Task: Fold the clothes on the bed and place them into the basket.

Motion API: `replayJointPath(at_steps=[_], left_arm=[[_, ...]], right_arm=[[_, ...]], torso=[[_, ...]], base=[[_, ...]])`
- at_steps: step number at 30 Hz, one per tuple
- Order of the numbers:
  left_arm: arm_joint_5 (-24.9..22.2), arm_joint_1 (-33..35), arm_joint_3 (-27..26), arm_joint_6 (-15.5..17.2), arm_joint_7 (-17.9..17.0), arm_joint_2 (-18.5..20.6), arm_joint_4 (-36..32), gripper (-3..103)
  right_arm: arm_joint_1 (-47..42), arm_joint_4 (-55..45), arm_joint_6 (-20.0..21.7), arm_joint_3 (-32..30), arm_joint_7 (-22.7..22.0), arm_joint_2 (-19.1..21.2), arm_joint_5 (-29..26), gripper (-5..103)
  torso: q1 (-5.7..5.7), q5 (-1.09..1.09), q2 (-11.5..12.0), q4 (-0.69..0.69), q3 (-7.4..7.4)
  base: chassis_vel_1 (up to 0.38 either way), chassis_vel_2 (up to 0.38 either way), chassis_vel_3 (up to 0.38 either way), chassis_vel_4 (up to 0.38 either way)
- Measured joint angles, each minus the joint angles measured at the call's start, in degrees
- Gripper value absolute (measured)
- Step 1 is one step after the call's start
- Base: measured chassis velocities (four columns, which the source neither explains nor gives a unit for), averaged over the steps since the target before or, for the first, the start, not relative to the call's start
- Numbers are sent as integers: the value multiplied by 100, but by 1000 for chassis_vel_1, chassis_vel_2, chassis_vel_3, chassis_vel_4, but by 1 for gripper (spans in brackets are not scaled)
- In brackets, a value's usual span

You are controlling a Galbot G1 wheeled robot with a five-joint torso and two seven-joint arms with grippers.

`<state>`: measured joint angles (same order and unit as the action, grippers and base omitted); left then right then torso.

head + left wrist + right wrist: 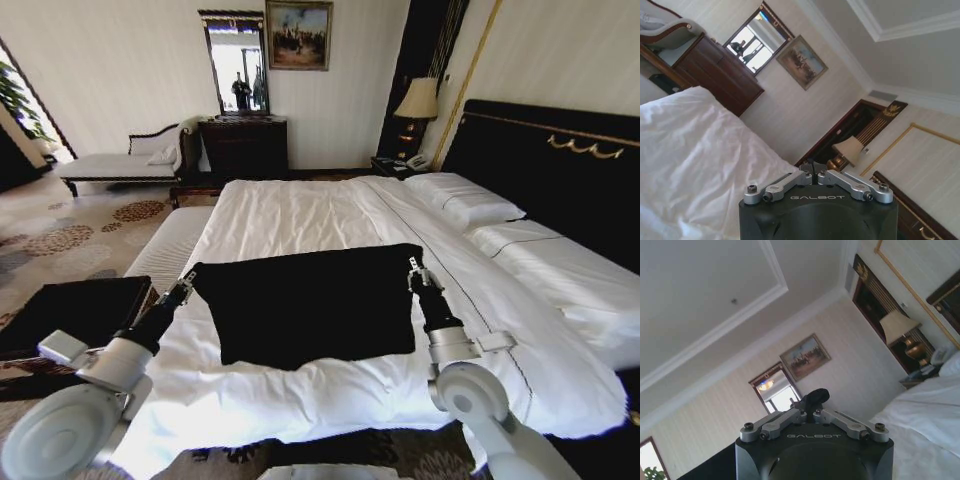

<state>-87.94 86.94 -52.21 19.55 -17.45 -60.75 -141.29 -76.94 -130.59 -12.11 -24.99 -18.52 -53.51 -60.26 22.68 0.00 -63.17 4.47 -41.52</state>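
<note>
The basket (pixel 75 310) is sitting at the near left, beside the bed (pixel 300 215). The left tool (pixel 189 277) is pinching the shirt's (pixel 310 305) far left corner, its fingers (pixel 812 176) clenched together in the left wrist view. The shirt is held up as a dark rectangle over the near part of the bed, stretched between both arms. The right tool (pixel 411 266) is gripping the far right corner, with black cloth showing between its clenched fingers (pixel 807 412). Pillows (pixel 462 198) are resting at the far right against the headboard (pixel 560 170).
</note>
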Motion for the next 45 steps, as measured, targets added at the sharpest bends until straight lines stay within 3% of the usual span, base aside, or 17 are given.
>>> replayJointPath(at_steps=[3,6,7,8,10,11,12,16,21,27,33,45], left_arm=[[339,-393,450,158,-6,2,569,0],[1172,-1553,1785,286,109,-108,2407,0],[1340,-1851,2053,288,160,-159,2867,0],[1340,-1851,2053,288,160,-159,2867,0],[1844,-2724,2670,204,367,-387,4464,0],[1961,-3010,2815,137,469,-478,4962,0],[1961,-3010,2815,137,469,-478,4962,0],[2194,-3697,3046,-112,905,-746,6076,0],[1843,-3749,3014,-239,1287,-831,6109,0],[1647,-3495,2925,-305,1633,-711,5873,0],[1618,-2700,2812,-304,1916,-376,5149,0],[1857,-1289,2594,-393,2088,119,4247,0]], right_arm=[[367,421,213,309,-195,54,-91,0],[1559,1985,602,1327,-357,-73,-733,0],[1791,2315,642,1531,-345,-129,-836,0],[1791,2315,642,1531,-345,-129,-836,0],[2588,3630,676,2206,-174,-386,-943,0],[2828,4078,674,2383,-66,-469,-933,0],[2828,4078,674,2383,-66,-469,-933,0],[3578,5454,543,2837,448,-805,-735,0],[3756,6008,434,2839,894,-899,-769,0],[3662,6010,199,2770,1222,-795,-896,0],[2985,5375,-199,2648,1669,-393,-1293,0],[1961,4975,-747,2520,2082,102,-1087,0]], torso=[[1,0,1,-1,-1],[1,-3,3,-3,-2],[3,-3,3,1,-2],[3,-3,3,1,-2],[6,-1,4,1,-5],[8,-4,5,0,-5],[8,-4,5,0,-5],[7,-2,5,-1,-4],[1,0,2,0,-1],[2,0,2,-1,-1],[1,0,1,-1,0],[0,-2,0,-2,0]], base=[[0,0,0,0],[0,0,0,0],[0,0,0,0],[0,0,0,0],[0,0,0,0],[0,0,0,0],[0,0,0,0],[0,0,0,0],[0,0,0,0],[0,0,0,0],[0,0,0,0],[0,0,0,0]])
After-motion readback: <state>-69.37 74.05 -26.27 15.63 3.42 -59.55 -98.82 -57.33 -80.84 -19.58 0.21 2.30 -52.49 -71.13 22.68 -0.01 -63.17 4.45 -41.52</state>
